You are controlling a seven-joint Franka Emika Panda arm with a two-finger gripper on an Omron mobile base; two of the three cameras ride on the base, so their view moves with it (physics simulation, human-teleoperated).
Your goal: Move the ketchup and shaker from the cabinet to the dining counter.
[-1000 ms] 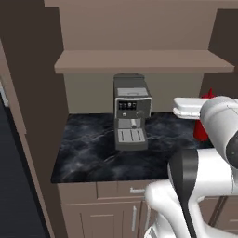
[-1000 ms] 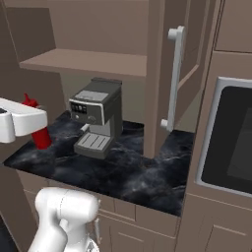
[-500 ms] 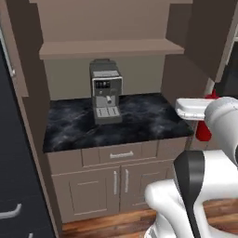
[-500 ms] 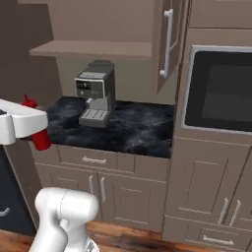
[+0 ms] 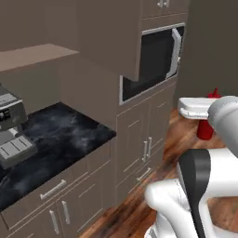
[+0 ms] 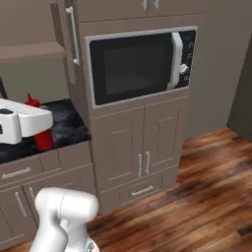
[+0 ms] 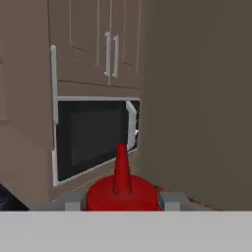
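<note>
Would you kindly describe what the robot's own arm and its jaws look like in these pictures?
The arm is glossy white, built of rounded, tube-like links, with a dark grey band at one joint. Its hand is a flat, boxy white block with rounded edges. The gripper ends in small grey jaws that stand at either side of the hand view's bottom. No cables can be seen.

Built-in microwave (image 6: 140,65) sat in tall beige unit, black door shut, silver handle and knobs at its right edge. Two panelled lower doors (image 6: 142,147) with short silver pulls stood below it, shallow drawer (image 6: 142,189) under those. Black marble worktop (image 5: 56,139) ran alongside, coffee machine (image 5: 11,128) resting at its far end. Wood plank floor (image 6: 197,197) stretched ahead toward plain brown wall (image 7: 202,98).
</note>
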